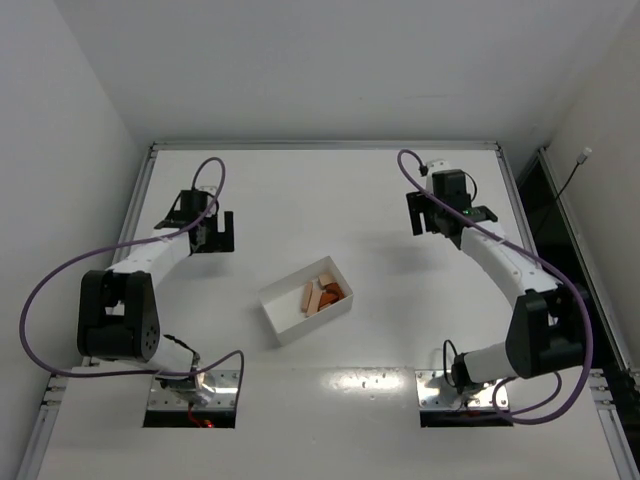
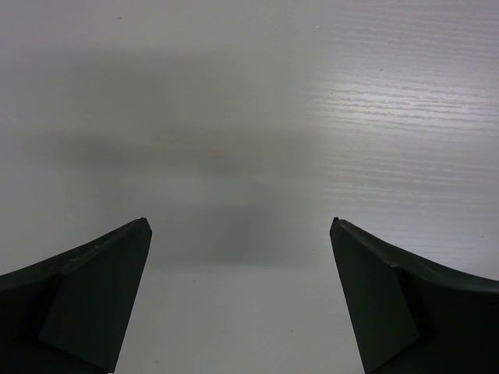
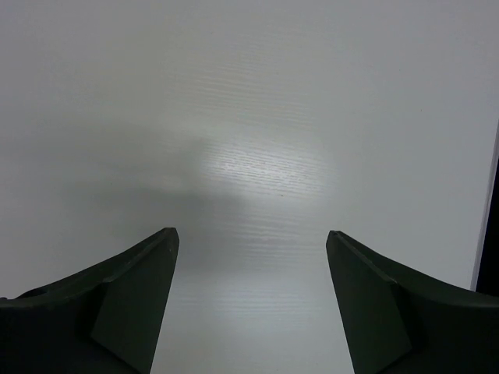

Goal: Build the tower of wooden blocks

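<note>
The blocks lie in a small heap inside the white box, at its far right end. The box sits near the middle of the table, turned at a slant. From up high the blocks look very small. One long tan piece shows on the left of the heap. Reddish-orange bits sit right against it on the right. It is hard to tell how many there are, and their shapes blur together. As far as the top view shows, they lie loose and are not stacked.

The left gripper hangs over the far left part of the table, well apart from the box. It is spread wide and holds nothing. In the left wrist view only the tips of its dark fingers show. The rest is cut off at the bottom edge. Between them is just bare table with a soft grey shadow.

The right gripper hangs over the far right part of the table, also well apart from the box. It is spread wide too, with nothing in it. Its fingers are cut off at the bottom in the same way. A dark strip runs down the right edge of that view, too thin to make out.

A purple cable loops along the left arm.
</note>
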Action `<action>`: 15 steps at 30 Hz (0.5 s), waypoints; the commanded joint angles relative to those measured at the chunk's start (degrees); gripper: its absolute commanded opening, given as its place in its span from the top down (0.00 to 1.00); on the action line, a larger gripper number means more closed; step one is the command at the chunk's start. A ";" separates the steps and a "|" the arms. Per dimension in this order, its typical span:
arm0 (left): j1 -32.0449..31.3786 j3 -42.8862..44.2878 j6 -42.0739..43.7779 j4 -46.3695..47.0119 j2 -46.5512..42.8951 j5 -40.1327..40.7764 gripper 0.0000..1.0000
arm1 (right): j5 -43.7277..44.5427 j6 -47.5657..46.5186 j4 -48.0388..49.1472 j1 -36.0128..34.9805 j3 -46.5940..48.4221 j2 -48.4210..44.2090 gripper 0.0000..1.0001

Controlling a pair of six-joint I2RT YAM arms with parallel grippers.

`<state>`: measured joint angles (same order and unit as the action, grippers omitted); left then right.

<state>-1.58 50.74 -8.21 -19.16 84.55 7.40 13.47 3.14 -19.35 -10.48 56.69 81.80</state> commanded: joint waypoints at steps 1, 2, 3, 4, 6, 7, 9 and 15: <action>-1.40 1.99 -0.67 1.32 0.00 1.30 0.00 | -0.55 1.43 1.51 0.55 -0.70 -2.35 0.26; -1.40 1.99 -0.67 1.32 0.00 1.30 0.00 | -1.08 1.43 1.51 1.16 -0.70 -2.35 0.26; -1.40 1.99 -0.67 1.32 0.00 1.30 0.00 | -1.08 1.43 1.51 1.16 -0.70 -2.35 0.26; -1.40 1.99 -0.67 1.32 0.00 1.30 0.00 | -1.08 1.43 1.51 1.16 -0.70 -2.35 0.26; -1.40 1.99 -0.14 1.32 0.00 1.30 0.00 | -1.61 0.91 1.51 1.16 -0.70 -2.35 0.26; -1.40 1.99 -0.14 1.32 0.00 1.30 0.00 | -2.39 0.38 1.51 1.69 -0.70 -2.35 0.26; -1.40 2.52 -0.14 1.32 0.00 0.69 0.00 | -4.76 -1.72 1.51 1.69 -0.70 -2.87 0.27; 0.34 3.05 -0.14 -0.96 -0.62 -0.44 0.00 | -22.94 -14.64 -1.03 -1.99 9.92 0.72 0.30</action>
<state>-2.50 51.16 -8.19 -19.38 84.55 7.99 2.42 -3.73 -21.47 -10.24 58.67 81.52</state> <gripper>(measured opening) 0.996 0.708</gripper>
